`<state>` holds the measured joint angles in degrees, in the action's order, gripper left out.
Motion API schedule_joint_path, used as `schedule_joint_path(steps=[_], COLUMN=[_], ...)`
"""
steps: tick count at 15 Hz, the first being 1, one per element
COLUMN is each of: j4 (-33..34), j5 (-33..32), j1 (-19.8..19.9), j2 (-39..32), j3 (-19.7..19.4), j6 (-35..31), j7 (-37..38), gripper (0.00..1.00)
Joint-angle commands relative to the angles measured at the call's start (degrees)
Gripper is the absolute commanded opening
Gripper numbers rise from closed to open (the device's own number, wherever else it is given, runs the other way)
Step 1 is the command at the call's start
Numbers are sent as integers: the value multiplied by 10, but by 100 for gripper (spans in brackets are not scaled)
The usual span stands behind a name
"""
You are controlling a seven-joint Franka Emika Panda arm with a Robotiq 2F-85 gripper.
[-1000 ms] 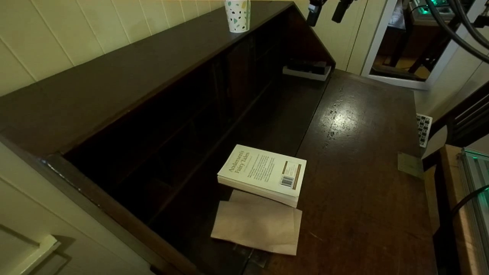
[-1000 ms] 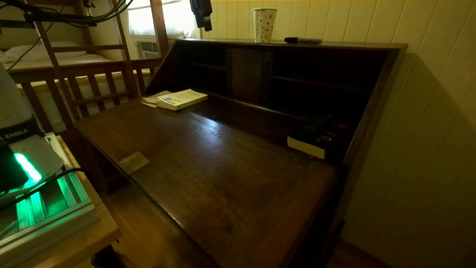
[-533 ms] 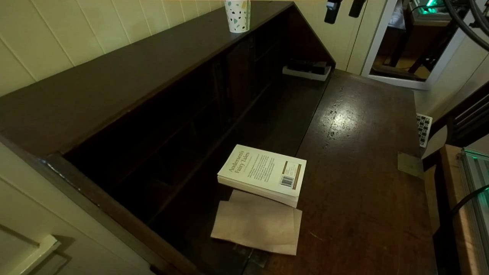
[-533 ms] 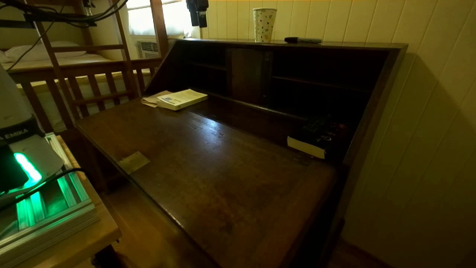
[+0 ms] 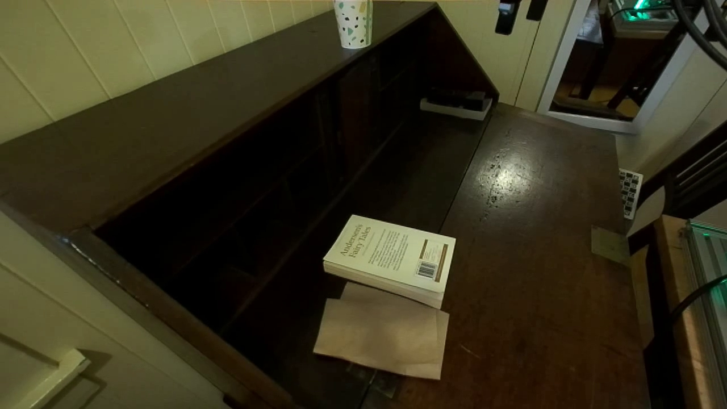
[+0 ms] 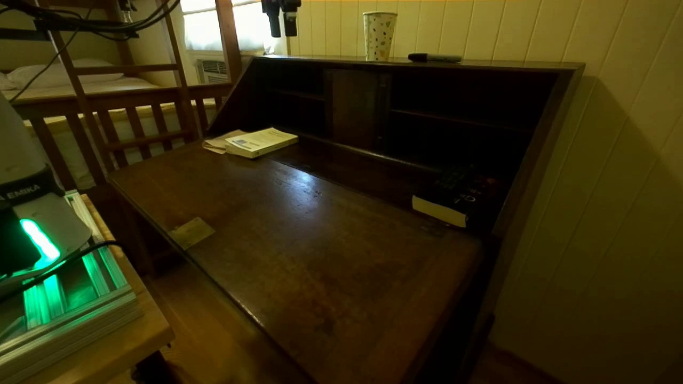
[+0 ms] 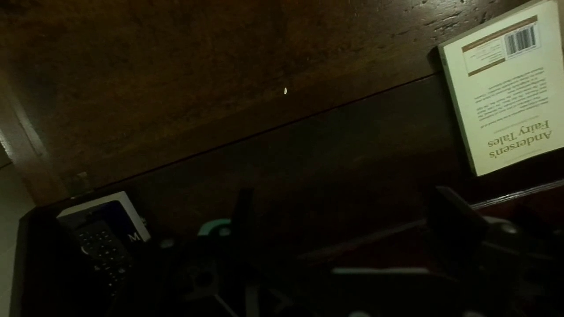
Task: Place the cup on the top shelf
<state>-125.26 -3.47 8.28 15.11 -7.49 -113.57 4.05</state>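
Has the fingers (image 7: 454, 218) parted wide in the wrist view, with nothing gripped between them. Hangs them high in an exterior view, well left of the cup (image 6: 379, 37) and touching nothing. Has drawn them a little farther from it over the last second (and turned them slightly, now showing both side by side). Leaves the cup unmoved meanwhile, upright on the top shelf (image 5: 199, 108), close to its near edge. Points, in all likelihood, to a finished release and a retreat under way; looks, for the task, done, short of clearing the arm (image 6: 18, 144). Should still avoid any low sweep back to the right, for fear of toppling a probably light cup or rolling the marker (image 6: 435, 57) lying near it on the right. Shows, lower down on the counter (image 6: 299, 256), a pale paperback (image 6: 261, 142) at the far left and a thick dark book (image 6: 453, 197) on the right, both out of the way.
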Motion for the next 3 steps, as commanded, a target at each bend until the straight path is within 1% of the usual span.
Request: schedule_joint_path(steps=[1, 3], j4=[1, 1], j5=[0, 0], j1=[0, -1], j2=[-3, -6], j3=[0, 1], j6=[2, 2], j7=[-2, -3], gripper=[100, 100])
